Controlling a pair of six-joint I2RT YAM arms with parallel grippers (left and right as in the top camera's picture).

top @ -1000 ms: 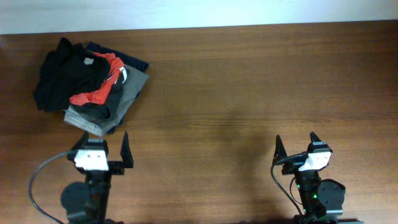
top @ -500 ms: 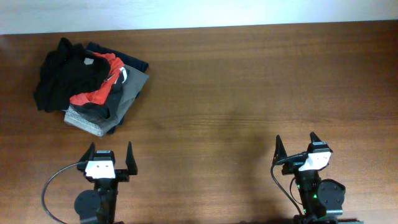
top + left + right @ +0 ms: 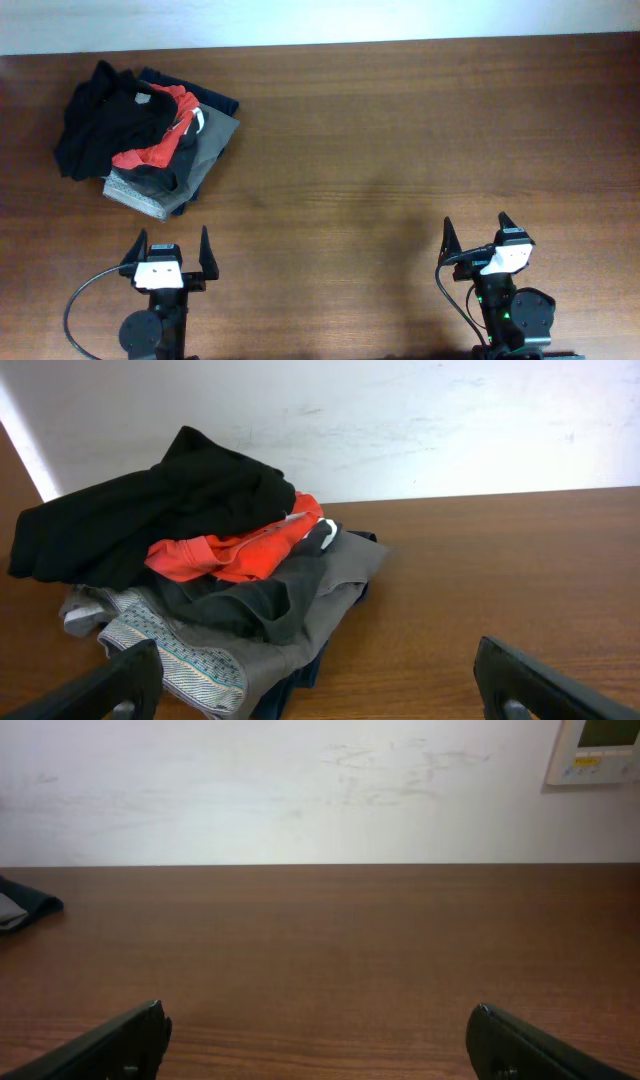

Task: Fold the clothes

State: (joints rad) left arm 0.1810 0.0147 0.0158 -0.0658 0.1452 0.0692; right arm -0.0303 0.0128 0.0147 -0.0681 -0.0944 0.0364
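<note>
Over at the far left corner of the table [image 3: 400, 130] sits a heap of laundry, and the black shirt [image 3: 100, 125] is slumped across the top of it, spilling off the heap's left side toward the table's left edge. It is crumpled, not spread, with no sleeve or hem I can pick out for certain. A small pale patch near its upper right may be its tag [image 3: 140, 99], though from above it is too small to be sure. Just to the right, a red garment [image 3: 150, 152] lies tucked against the shirt and partly under it. Below both are a grey garment [image 3: 210, 145] and a dark blue piece [image 3: 215, 100] poking out toward the far edge.

The shirt looks light and limp. It should drape and sag from wherever it is pinched, and it may drag the red garment along, since the two touch. I would take it by the loose bulge on its left, well away from the red cloth, lift it clear and lay it flat on bare wood before any fold.

Along the near edge, the left gripper [image 3: 170, 240] sits near the pile but apart from it, its fingers spread wide and holding nothing. Well to the right, the right gripper [image 3: 476, 228] is also by the near edge, jaws equally wide and empty, far from the clothes
</note>
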